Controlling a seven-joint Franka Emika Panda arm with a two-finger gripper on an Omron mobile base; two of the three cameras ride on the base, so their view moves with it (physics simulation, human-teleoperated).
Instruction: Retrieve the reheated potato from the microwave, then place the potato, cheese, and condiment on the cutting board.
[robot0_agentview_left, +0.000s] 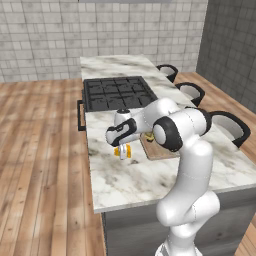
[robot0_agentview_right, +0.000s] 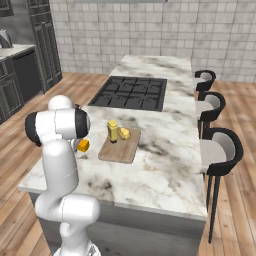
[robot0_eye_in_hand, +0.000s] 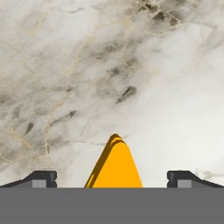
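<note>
The cheese (robot0_eye_in_hand: 114, 165), an orange-yellow wedge, lies on the marble counter left of the cutting board (robot0_agentview_right: 121, 150). My gripper (robot0_agentview_left: 122, 151) hangs low over it, open, one fingertip (robot0_eye_in_hand: 43, 178) on each side of the wedge with a gap to both. The cheese (robot0_agentview_left: 128, 149) shows just under the hand, and in the right base view the cheese (robot0_agentview_right: 83, 145) peeks out beside the arm's elbow. On the board stand the yellow condiment bottle (robot0_agentview_right: 113, 131) and the pale round potato (robot0_agentview_right: 125, 133), close together at its far end. The microwave is out of view.
A black cooktop (robot0_agentview_left: 117, 93) is set into the counter beyond the board. Three dark stools (robot0_agentview_right: 220, 150) line the island's right side. The counter's near edge (robot0_agentview_left: 150, 202) runs close in front of the arm's base.
</note>
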